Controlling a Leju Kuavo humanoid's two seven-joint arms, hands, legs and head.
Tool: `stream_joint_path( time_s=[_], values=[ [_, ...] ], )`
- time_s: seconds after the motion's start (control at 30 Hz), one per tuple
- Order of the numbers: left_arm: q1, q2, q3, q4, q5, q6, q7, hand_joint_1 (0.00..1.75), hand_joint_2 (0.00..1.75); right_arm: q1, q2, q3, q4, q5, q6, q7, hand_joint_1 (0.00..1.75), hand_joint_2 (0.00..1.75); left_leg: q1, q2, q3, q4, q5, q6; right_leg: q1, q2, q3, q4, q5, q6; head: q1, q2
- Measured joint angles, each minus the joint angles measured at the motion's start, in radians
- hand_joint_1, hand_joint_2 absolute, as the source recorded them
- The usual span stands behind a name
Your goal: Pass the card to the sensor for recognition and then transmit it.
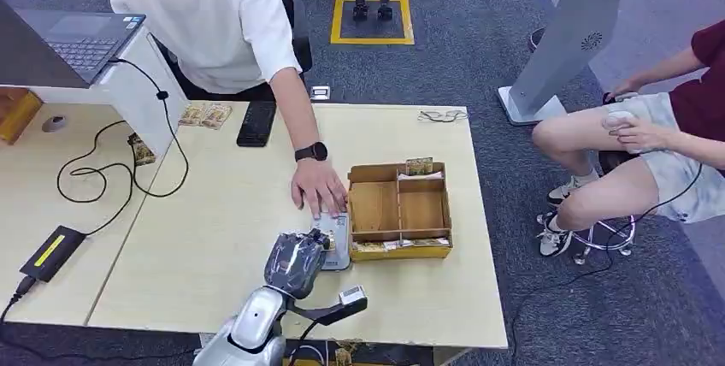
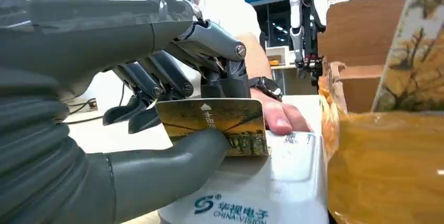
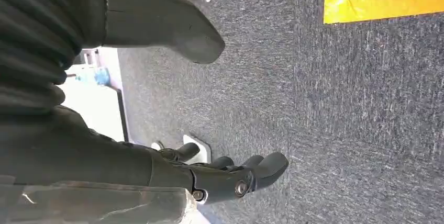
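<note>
My left hand (image 1: 297, 262) pinches a yellow picture card (image 2: 220, 127) between thumb and fingers and holds it tilted up on edge over the white card sensor (image 2: 272, 182). The sensor (image 1: 338, 244) lies on the table just left of the wooden tray. A person's hand (image 1: 318, 188) rests on the sensor's far end, its fingers (image 2: 280, 119) right behind the card. My right hand (image 3: 225, 174) hangs over the grey carpet with its fingers loosely apart and nothing in it.
A wooden divided tray (image 1: 400, 209) with several cards stands right of the sensor. A black phone (image 1: 256, 123), cables, a power brick (image 1: 53, 251) and a laptop (image 1: 73, 41) lie further left. A second person (image 1: 650, 144) sits beside the table at right.
</note>
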Motion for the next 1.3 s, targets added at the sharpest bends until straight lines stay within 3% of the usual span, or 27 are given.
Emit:
stream_joint_path(
  time_s=[0.13,0.33,0.63,0.77,0.93,1.3],
  values=[
    [0.022,-0.001,0.025,-0.077,0.000,0.042,-0.033,1.75,1.75,0.000,0.000,0.000,0.000,0.000,0.000,-0.006,0.00,1.75,0.000,0.000,-0.001,0.000,0.000,0.000,0.000,0.000,-0.001,0.000,0.000,0.000,0.000,0.000],
    [0.051,-0.020,0.084,-0.277,0.006,0.036,-0.115,1.75,1.75,0.000,0.000,-0.001,0.004,0.000,-0.008,-0.012,0.00,1.75,0.000,0.000,-0.003,0.000,0.000,0.000,0.000,0.000,-0.003,0.000,0.000,0.000,0.000,0.000],
    [0.061,-0.027,0.110,-0.397,0.006,0.044,-0.137,1.75,1.75,0.000,-0.001,-0.001,0.007,0.000,-0.009,-0.019,0.00,1.75,0.000,0.000,-0.003,0.000,0.000,0.000,0.000,0.001,-0.004,0.000,0.000,0.000,0.000,0.000],
    [0.039,-0.034,0.111,-0.448,0.004,0.018,-0.137,1.75,1.75,-0.001,-0.005,0.002,0.020,0.000,-0.018,-0.021,0.00,1.75,0.000,0.000,-0.004,0.000,0.000,0.000,0.000,0.000,-0.004,0.000,0.000,0.000,0.000,0.000],
    [-0.022,-0.035,0.114,-0.454,0.002,-0.022,-0.125,1.75,1.75,-0.005,-0.018,0.006,0.060,0.000,-0.032,-0.039,0.00,1.75,0.000,0.000,-0.003,0.000,0.000,0.000,0.000,0.001,-0.004,0.000,0.000,0.000,0.000,0.000],
    [-0.184,-0.016,0.114,-0.304,0.001,-0.023,-0.020,1.75,1.75,-0.018,-0.069,0.029,0.163,0.000,-0.073,-0.043,0.00,1.75,0.000,0.000,-0.004,0.000,0.000,0.000,0.000,0.001,-0.004,0.000,0.000,0.000,0.000,0.000]
  ],
)
